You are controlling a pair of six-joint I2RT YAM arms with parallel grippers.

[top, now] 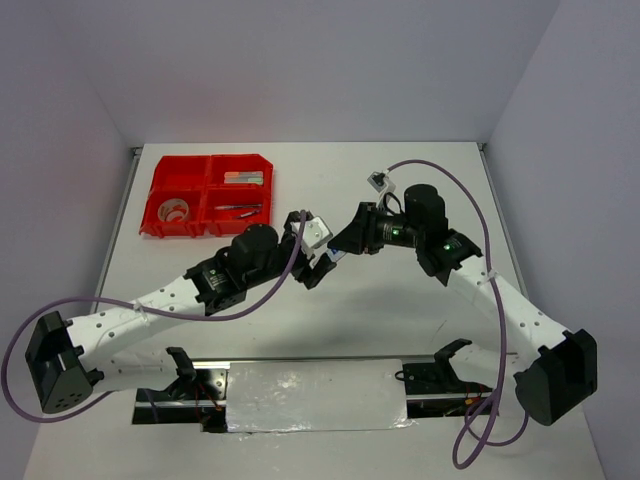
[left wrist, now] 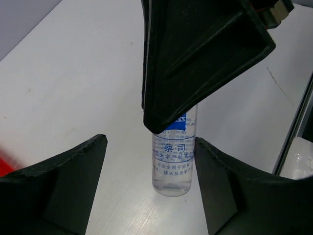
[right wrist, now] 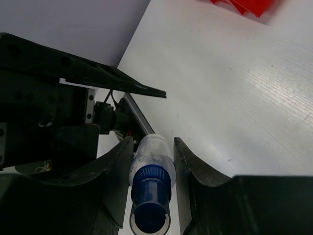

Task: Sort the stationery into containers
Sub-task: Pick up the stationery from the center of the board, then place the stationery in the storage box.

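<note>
- Our right fingers [right wrist: 115, 171] clamp the blue-capped bottle [right wrist: 151, 161] near its cap, mid-tabletop.
- Our left fingers [left wrist: 63, 181] stand wide, flanking its lower body.
- We judge a handover: left closes, then carries it to the far-left red tray [top: 180, 180].

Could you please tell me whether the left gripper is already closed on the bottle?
No, the left gripper stands open, with table showing between one finger and the bottle.

Bottle [left wrist: 172, 161] top hid behind R tool [right wrist: 152, 147]; tray [right wrist: 244, 6] cropped.
</note>
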